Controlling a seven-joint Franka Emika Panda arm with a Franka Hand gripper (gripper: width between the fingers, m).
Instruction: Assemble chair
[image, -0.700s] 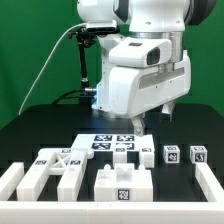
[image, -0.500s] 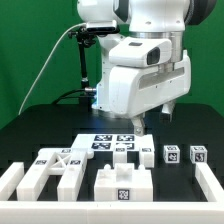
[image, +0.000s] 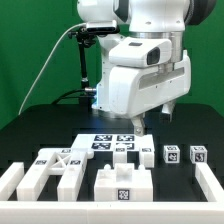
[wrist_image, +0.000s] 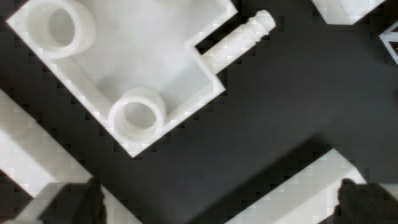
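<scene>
Chair pieces (image: 120, 182) loose, spread along table (image: 30, 128) near edge, 6 o'clock in exterior view. Marker board (image: 104, 141) just behind, toward 12. Gripper (image: 152, 120) hangs above board's 1 o'clock corner, fingers wide apart, empty.

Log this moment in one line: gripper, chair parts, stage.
two-finger gripper: open, empty, above table | white blocky plastic chair pieces: loose on black table | stage: nothing grasped yet

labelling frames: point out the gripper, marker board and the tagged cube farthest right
gripper (image: 154, 118), exterior view, midway between fingertips
marker board (image: 110, 142), exterior view, its middle
cube (image: 198, 154), exterior view, front tag
</scene>
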